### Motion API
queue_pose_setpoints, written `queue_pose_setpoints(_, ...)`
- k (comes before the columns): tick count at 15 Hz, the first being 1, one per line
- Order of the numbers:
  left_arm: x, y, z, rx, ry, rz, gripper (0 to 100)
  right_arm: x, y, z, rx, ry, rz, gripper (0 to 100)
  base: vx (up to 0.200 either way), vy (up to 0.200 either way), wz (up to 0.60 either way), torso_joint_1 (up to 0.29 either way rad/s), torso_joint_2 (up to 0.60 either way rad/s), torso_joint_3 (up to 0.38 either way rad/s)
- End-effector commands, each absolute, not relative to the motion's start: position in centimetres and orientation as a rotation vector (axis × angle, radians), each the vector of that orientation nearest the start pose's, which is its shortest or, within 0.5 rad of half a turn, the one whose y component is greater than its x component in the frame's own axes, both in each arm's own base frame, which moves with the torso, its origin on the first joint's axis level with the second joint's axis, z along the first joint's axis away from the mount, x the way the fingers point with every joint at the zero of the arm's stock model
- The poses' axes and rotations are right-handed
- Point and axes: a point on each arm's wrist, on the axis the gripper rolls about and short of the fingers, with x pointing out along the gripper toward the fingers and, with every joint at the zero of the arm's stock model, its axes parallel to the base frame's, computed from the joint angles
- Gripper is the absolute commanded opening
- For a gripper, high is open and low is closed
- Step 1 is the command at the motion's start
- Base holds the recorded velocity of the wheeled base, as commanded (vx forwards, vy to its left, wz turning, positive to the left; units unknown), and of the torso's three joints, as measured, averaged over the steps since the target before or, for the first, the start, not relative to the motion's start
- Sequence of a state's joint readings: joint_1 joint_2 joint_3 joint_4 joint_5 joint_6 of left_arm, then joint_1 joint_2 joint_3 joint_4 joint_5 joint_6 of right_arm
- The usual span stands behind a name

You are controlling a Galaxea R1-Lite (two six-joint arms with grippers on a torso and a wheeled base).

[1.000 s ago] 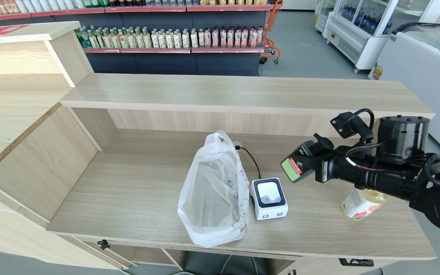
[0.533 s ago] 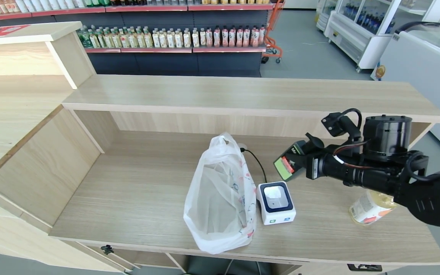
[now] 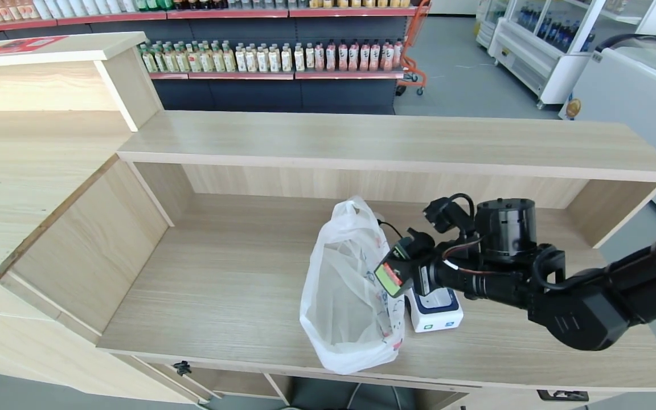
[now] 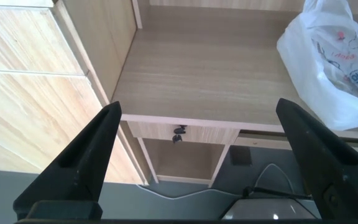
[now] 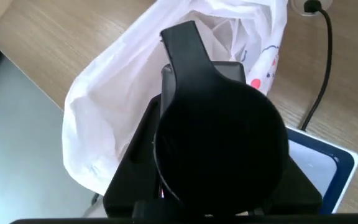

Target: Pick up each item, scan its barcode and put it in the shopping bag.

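Observation:
The white plastic shopping bag (image 3: 346,285) stands open on the wooden counter (image 3: 220,296), with the white barcode scanner (image 3: 436,312) right beside it. My right gripper (image 3: 405,263) is shut on a small dark pack with a green and red label (image 3: 390,277), held over the bag's rim on the scanner side. In the right wrist view the dark pack (image 5: 219,143) hangs above the bag (image 5: 123,106), with the scanner (image 5: 331,168) at the edge. My left gripper (image 4: 197,162) is open and holds nothing, high by the counter's front edge, left of the bag (image 4: 334,62).
The scanner's black cable (image 3: 388,226) runs to a round fitting in the counter top behind the bag. A raised ledge (image 3: 396,142) spans the back and a side wall (image 3: 77,239) closes the left. Bare counter lies left of the bag.
The head camera has shifted. My right gripper carried the pack left and down, from above the scanner's right side to the bag's rim. The bottle on the right is now out of sight.

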State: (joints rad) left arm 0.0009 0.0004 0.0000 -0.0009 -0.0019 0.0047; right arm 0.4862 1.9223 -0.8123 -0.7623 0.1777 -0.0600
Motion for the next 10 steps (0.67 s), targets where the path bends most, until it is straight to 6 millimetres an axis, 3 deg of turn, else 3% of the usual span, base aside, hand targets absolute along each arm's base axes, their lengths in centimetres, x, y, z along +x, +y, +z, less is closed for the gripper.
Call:
queue_pose_setpoints(1,-2.3,0.0,7.6,0.005,-0.002,-0.002,100,30.7,17.1,9.2,-0.169,0.376,0.681,0,0.000,0.000,0.00,0.000,0.00,0.000)
queue_pose_setpoints(5,-2.3,0.0,7.6,0.005,-0.002,-0.002,100,31.2,18.4,5.5,-0.216,0.341,0.712,0,0.000,0.000,0.00,0.000,0.00,0.000)
queue_pose_setpoints(10,-2.3,0.0,7.5,0.005,0.000,-0.002,100,30.5,19.6,3.4,-0.239,0.347,0.750,0,0.000,0.000,0.00,0.000,0.00,0.000)
